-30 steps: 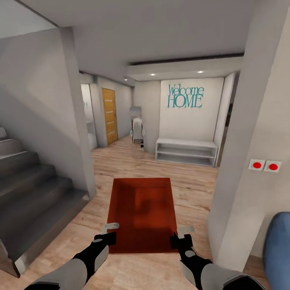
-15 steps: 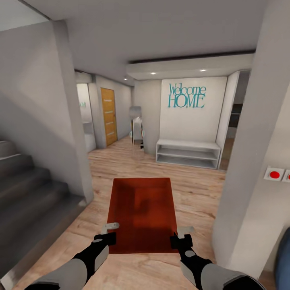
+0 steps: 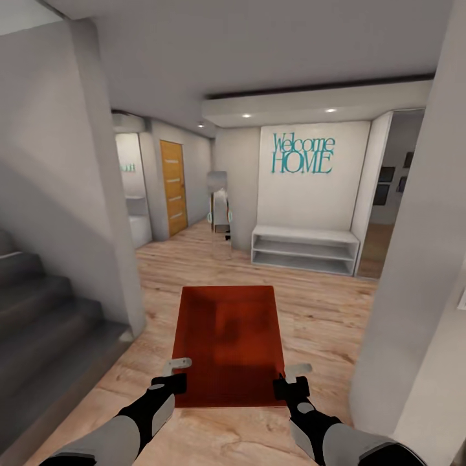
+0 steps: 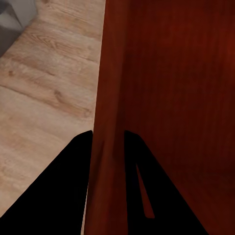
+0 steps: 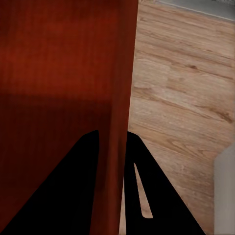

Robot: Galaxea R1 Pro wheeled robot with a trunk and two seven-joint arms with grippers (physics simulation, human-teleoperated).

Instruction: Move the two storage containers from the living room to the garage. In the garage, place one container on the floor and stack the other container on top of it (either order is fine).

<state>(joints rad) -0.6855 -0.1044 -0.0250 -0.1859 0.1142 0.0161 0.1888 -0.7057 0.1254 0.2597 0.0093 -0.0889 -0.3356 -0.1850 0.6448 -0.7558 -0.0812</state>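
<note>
One orange-red storage container [image 3: 228,343] hangs level in front of me above a light wood-plank floor, open side up. My left gripper [image 3: 176,372] is shut on its near left wall. My right gripper [image 3: 291,377] is shut on its near right wall. In the left wrist view the container wall [image 4: 110,122] runs between two black fingers [image 4: 63,191]. In the right wrist view the container wall [image 5: 120,117] likewise sits pinched between the black fingers [image 5: 161,196].
Dark grey stairs [image 3: 45,310] rise at the left beside a white wall [image 3: 71,194]. A white pillar [image 3: 414,272] stands close on the right. Ahead are a white low shelf [image 3: 304,249] under a "Welcome HOME" sign [image 3: 302,154], a standing mirror [image 3: 220,213] and a wooden door [image 3: 173,188].
The whole view has advanced and shifted: the stairs slid off to the left, the right pillar's red buttons and the blue object left the frame. Both grippers hold the container as before.
</note>
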